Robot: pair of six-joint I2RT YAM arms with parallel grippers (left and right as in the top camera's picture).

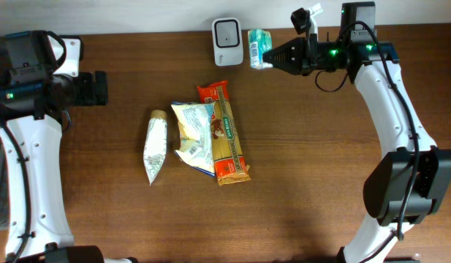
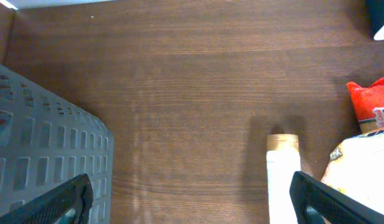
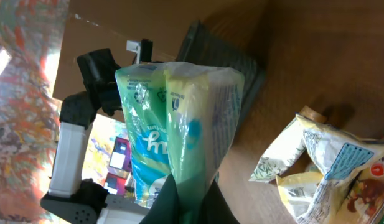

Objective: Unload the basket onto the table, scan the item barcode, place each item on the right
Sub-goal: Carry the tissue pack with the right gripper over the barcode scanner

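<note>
At the table's point(image 1: 320, 183) far edge, the right gripper point(image 1: 272, 56) clenched the green packet point(image 1: 258, 47) just right of the scanner point(image 1: 227, 42), and I judged its barcode needed turning squarely toward it, while the left gripper point(image 1: 101, 88) gaped idle.

In the right wrist view the lower end of the green pack point(image 3: 179, 130) is hidden behind the right gripper point(image 3: 187, 198), its small print too fine to read; the crumpled bags point(image 3: 341, 168) run off the right edge. In the left wrist view the grey basket point(image 2: 36, 149) is cut by the left edge, the white pouch point(image 2: 282, 180) by the bottom, the red pack point(image 2: 373, 99) by the right.
</note>
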